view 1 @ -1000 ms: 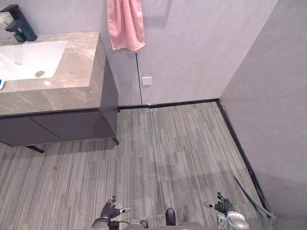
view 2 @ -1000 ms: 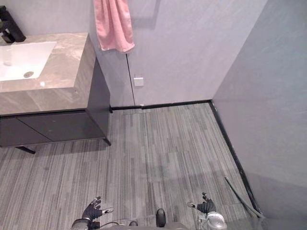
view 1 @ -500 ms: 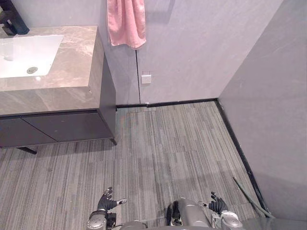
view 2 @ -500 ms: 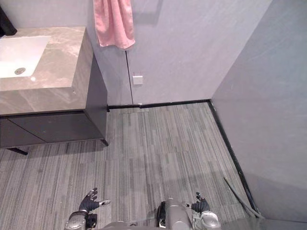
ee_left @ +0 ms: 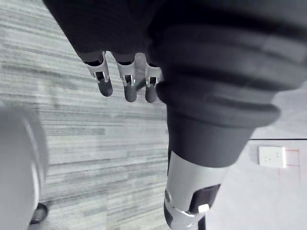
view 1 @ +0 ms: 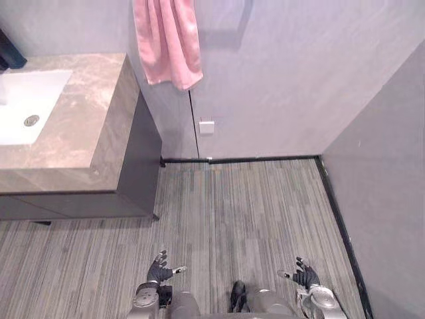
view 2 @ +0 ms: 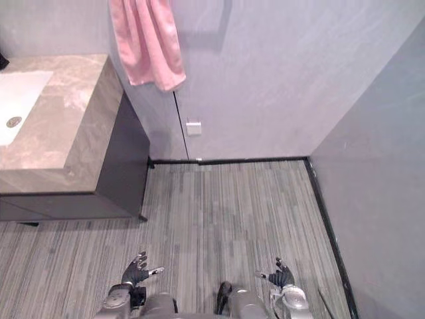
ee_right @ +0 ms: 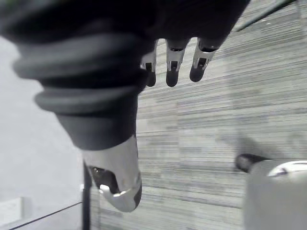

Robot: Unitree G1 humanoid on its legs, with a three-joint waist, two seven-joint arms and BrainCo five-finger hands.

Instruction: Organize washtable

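— Where is the washtable (view 1: 86, 126)?
— Far left, with a white basin (view 1: 30, 106) in its marble top. A pink towel (view 1: 169, 43) hangs just right of it.
— And the hands?
— The left hand (view 1: 159, 270) and right hand (view 1: 305, 274) are near, low over the floor (view 1: 252, 212), fingers spread wide and empty, well apart from it.
— Any change?
— The camera has shifted and less basin shows. The hands stay low.
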